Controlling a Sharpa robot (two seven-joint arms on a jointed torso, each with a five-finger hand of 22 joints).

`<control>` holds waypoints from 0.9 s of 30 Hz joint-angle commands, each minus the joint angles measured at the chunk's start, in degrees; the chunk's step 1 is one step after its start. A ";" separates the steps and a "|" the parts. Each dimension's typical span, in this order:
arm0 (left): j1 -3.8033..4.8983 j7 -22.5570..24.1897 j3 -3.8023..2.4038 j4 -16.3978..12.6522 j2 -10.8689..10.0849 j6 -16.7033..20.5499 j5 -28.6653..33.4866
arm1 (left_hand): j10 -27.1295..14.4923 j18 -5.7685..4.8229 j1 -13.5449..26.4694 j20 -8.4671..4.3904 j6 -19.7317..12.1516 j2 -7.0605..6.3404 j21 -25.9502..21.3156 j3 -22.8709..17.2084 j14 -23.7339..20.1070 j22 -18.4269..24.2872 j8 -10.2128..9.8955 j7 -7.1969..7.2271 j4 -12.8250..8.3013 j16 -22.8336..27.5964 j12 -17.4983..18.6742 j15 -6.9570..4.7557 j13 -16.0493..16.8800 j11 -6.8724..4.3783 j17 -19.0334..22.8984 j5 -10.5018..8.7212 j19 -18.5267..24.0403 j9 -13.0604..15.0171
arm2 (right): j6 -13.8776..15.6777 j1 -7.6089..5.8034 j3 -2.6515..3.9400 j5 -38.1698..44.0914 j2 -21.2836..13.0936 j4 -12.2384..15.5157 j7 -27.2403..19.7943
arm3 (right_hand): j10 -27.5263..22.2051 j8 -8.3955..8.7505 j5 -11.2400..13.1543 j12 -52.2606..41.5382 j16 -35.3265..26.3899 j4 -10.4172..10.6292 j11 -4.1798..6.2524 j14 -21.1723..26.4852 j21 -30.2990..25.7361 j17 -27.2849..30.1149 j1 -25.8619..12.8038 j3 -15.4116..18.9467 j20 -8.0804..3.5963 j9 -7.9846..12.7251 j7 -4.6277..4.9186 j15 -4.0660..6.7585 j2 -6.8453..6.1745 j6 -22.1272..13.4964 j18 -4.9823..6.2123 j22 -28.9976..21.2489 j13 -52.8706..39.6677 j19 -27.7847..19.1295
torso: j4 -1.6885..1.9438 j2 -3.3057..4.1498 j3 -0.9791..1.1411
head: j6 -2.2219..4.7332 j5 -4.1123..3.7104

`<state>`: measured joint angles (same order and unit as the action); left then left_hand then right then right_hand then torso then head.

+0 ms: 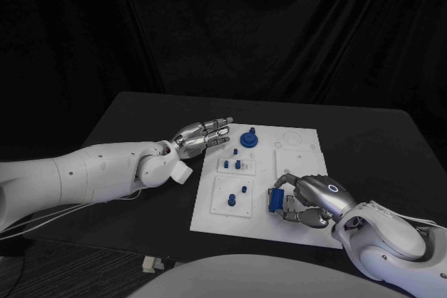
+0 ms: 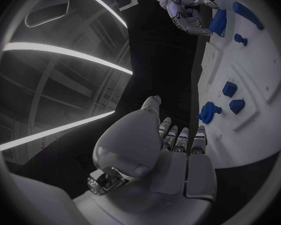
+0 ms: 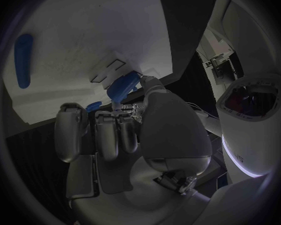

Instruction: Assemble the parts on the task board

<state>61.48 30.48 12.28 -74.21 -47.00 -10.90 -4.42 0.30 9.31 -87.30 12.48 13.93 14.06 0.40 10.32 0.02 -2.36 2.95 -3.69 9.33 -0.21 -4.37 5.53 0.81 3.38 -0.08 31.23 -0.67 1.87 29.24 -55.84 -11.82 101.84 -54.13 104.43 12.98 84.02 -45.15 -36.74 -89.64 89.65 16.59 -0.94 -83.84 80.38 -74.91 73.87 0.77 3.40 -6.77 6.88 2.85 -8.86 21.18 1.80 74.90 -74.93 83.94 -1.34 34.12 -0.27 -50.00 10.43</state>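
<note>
Gripping a blue part (image 1: 276, 200), the right hand (image 1: 315, 199) sits at the near right portion of the task board (image 1: 300, 162), its fingers curled around the piece so that it stands just above or on the white surface; which of the 2 I cannot tell. In the right wrist view the same blue part (image 3: 122, 86) is pinched at the fingertips (image 3: 147, 81), next to a rectangular recess in the board. It looks like a small, rigid plastic block, probably light and smooth enough to twist in a loose pinch, so a hold across its 2 flat sides, low on the body, would seem the safest way to steer it into a slot. It does not look fragile.

Other blue pieces are spread over the board: a round knob-like part (image 1: 249, 139) near the far edge, 2 small pegs (image 1: 236, 163) standing in a middle plate, and 2 more (image 1: 231, 199) in the nearer plate.

The left hand (image 1: 203, 135) hovers beside the board's far left corner, holding nothing, fingers stretched out and slightly parted, pointing toward the knob-like part without touching it. Its arm reaches in low over the black table (image 1: 149, 114).
</note>
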 commanded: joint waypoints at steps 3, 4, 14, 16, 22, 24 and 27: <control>-0.12 0.39 -0.06 -0.05 0.12 -0.88 0.30 | -0.11 1.06 -0.33 0.49 -0.08 0.15 0.21 -0.08 -0.02 -0.05 0.18 -0.45 -0.35 0.21 -0.32 0.15 0.07 0.35 0.08 0.37 -0.06 0.09 | -0.64 0.19 0.00 1.02 0.29 -0.10 2.27 | 5.98 -0.49 0.68 -0.36 0.11 0.14 -0.14 -6.02 -0.51 -14.50 -0.26 -0.05 0.24 0.02 0.00 -0.21 -0.13 -0.06 0.81 11.64 -15.07 1.07 | 0.01 0.00 -0.01 | 0.00 0.05; -0.13 0.37 -0.06 -0.05 0.12 -0.89 0.30 | -0.11 1.06 -0.33 0.49 -0.08 0.15 0.21 -0.08 -0.02 -0.05 0.18 -0.45 -0.35 0.21 -0.32 0.15 0.07 0.35 0.08 0.37 -0.06 0.09 | -0.71 0.20 0.00 1.06 0.33 -0.13 2.35 | 5.98 -0.51 0.76 -0.36 0.07 0.13 -0.14 -6.00 -0.61 -14.42 -0.25 -0.04 0.24 0.02 0.00 -0.21 -0.16 -0.10 0.83 11.61 -15.07 1.02 | 0.03 0.01 0.00 | 0.00 0.02; -0.26 0.11 -0.06 -0.06 0.09 -1.14 0.30 | -0.11 1.06 -0.29 0.50 -0.03 0.23 0.21 -0.18 -0.02 -0.04 0.22 -0.59 -0.49 0.21 -0.33 0.13 0.07 0.37 0.08 0.39 -0.07 0.10 | -1.71 0.27 0.00 1.78 0.72 -0.17 3.40 | 5.98 -1.52 10.76 -0.36 -0.25 0.30 -0.46 -5.79 -1.64 -13.67 -0.27 1.47 0.41 0.29 0.24 -0.37 -2.04 -3.63 1.04 11.29 -15.07 0.51 | 0.03 0.00 -0.02 | 0.00 0.13; -0.29 0.07 -0.06 -0.05 0.10 -1.19 0.30 | -0.11 1.06 -0.28 0.51 0.07 0.24 0.21 -0.19 -0.02 -0.05 0.25 -0.64 -0.51 0.21 -0.33 0.16 0.07 0.36 0.08 0.40 -0.07 0.11 | -1.94 0.30 0.00 1.97 0.68 -0.06 3.70 | 5.98 -2.16 15.53 -0.36 -0.34 0.50 -0.51 -5.74 -1.91 -13.47 -0.83 2.67 0.49 0.35 0.41 -0.52 -3.54 -5.27 1.11 11.22 -15.07 0.40 | 0.04 -0.03 -0.02 | 0.00 0.07; -0.35 -0.01 -0.06 -0.01 0.14 -1.29 0.30 | -0.11 1.07 -0.24 0.53 0.23 0.27 0.22 -0.24 -0.02 -0.06 0.32 -0.87 -0.58 0.21 -0.34 0.16 0.07 0.37 0.08 0.40 -0.08 0.14 | -2.26 0.35 0.00 2.36 0.60 0.07 4.23 | 5.98 -2.71 17.14 -0.36 -0.41 0.49 -0.58 -5.69 -2.16 -13.30 -1.02 3.13 0.55 0.34 0.48 -0.58 -4.16 -5.99 1.16 11.14 -15.07 0.29 | 0.07 -0.06 -0.01 | 0.00 0.02; -0.37 -0.03 -0.06 -0.01 0.14 -1.30 0.30 | -0.11 1.07 -0.21 0.54 0.41 0.29 0.22 -0.27 -0.02 -0.06 0.38 -0.99 -0.62 0.21 -0.36 0.17 0.07 0.37 0.08 0.40 -0.08 0.16 | -2.28 0.37 0.00 2.44 0.59 0.07 4.37 | 5.98 -3.11 16.89 -0.36 -0.39 0.47 -0.63 -5.70 -2.18 -13.34 -0.85 2.94 0.59 0.28 0.53 -0.62 -3.87 -6.07 1.16 11.14 -15.07 0.29 | 0.01 -0.05 -0.02 | 0.00 0.08; -0.39 -0.04 -0.06 -0.01 0.13 -1.29 0.30 | -0.11 1.07 -0.19 0.55 0.52 0.30 0.22 -0.29 -0.02 -0.05 0.42 -1.08 -0.65 0.21 -0.35 0.17 0.07 0.38 0.08 0.41 -0.08 0.18 | -2.28 0.38 0.00 2.50 0.59 0.05 4.53 | 5.98 -4.00 15.51 -0.36 -0.40 0.43 -0.68 -5.70 -2.20 -13.31 -0.43 2.46 0.66 0.18 0.57 -0.68 -3.27 -6.10 1.17 11.14 -15.07 0.31 | 0.00 -0.04 -0.02 | 0.00 0.04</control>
<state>61.18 29.95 12.28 -74.14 -46.98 -11.42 -4.42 0.30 9.32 -87.30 12.69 14.36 14.05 0.40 10.07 0.02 -2.36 3.14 -4.53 9.08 -0.21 -4.37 5.53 0.80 3.38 -0.07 31.44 -0.89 1.98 27.52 -55.63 -11.83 103.39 -53.49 104.32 15.83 84.02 -49.05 -21.09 -89.64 89.43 17.05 -1.34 -83.99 78.42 -74.91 72.90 3.62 3.80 -6.53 7.50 2.69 -12.30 15.45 1.80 74.94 -74.91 83.94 -1.29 34.07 -0.29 -50.00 10.45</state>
